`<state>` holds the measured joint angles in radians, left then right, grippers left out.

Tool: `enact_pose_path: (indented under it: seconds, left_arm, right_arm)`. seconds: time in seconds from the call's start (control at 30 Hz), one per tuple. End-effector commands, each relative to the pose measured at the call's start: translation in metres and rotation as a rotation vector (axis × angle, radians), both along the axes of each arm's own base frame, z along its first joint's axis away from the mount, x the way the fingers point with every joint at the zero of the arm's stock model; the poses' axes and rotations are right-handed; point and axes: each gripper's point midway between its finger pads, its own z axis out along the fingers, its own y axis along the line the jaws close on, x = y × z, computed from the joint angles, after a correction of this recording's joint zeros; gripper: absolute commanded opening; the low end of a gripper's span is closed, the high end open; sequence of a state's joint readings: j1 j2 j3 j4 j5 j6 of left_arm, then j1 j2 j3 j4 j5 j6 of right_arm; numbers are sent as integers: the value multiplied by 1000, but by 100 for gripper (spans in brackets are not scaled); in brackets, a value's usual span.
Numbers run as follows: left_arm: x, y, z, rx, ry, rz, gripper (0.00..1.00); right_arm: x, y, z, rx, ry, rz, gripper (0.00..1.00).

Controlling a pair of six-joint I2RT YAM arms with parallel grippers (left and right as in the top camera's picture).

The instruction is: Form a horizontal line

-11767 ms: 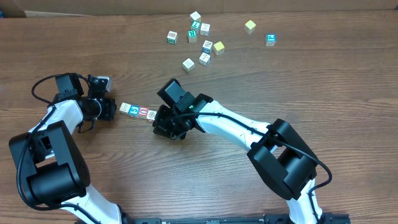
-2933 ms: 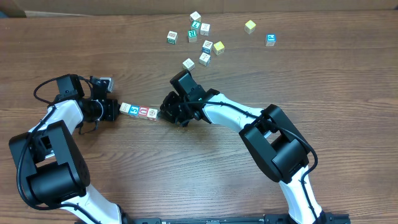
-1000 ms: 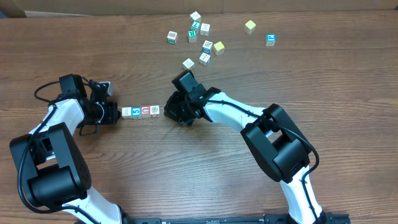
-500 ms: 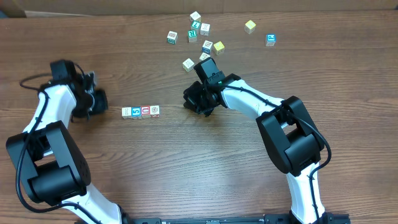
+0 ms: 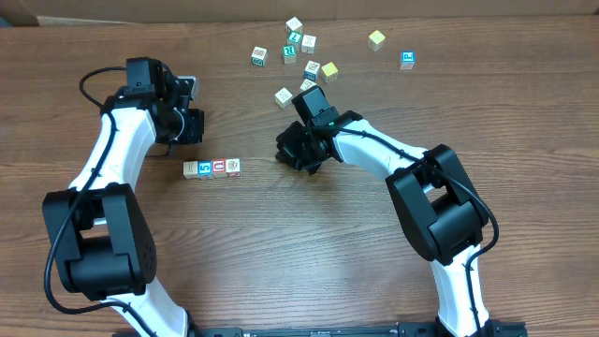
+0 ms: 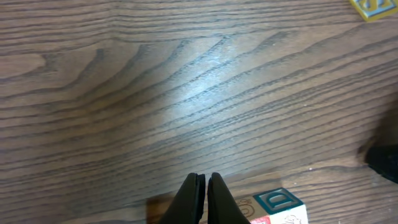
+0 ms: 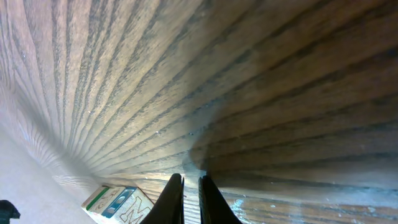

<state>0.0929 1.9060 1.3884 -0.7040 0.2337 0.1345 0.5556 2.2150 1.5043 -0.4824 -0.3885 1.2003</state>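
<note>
Horizontal line [image 5: 211, 168] counts four letter cubes, edge to edge, lying left of centre on the desk [image 5: 281, 253] with bare wood on every side. Two arms are in view. The left fingers [image 6: 194, 194] are pressed together and grip nothing, near the row's left end on its far side, not touching. The right fingers [image 7: 174, 194] are all but closed, also with nothing between them, off to the row's right across a gap. Loose cubes [image 5: 313, 68] lie toward the far edge, ten in plain view and an eleventh half behind the right arm, all well apart from the row.
</note>
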Motion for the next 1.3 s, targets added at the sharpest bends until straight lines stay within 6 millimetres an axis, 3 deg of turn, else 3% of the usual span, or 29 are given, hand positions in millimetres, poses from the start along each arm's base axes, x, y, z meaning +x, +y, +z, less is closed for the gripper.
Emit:
enact_pose_path:
  seconds: [0.0, 0.33, 0.4, 0.7, 1.1, 1.27]
  left_arm:
    - [-2, 8, -7, 36, 8, 4, 4]
    - [-11, 7, -30, 25, 17, 43, 4]
    - [-13, 15, -33, 60, 32, 80, 4]
    - [-18, 26, -36, 101, 61, 163, 4]
    - [-33, 25, -49, 97, 110, 183, 4]
    - [-31, 26, -49, 97, 97, 184, 4]
  right_arm:
    - [1, -25, -25, -95, 21, -45, 9]
    - [2, -26, -25, -94, 20, -47, 10]
    - [2, -26, -25, -94, 21, -47, 10]
    - [2, -26, -25, -94, 21, -47, 11]
    - [2, -26, -25, -94, 21, -47, 12]
    - [2, -26, -25, -94, 21, -47, 12]
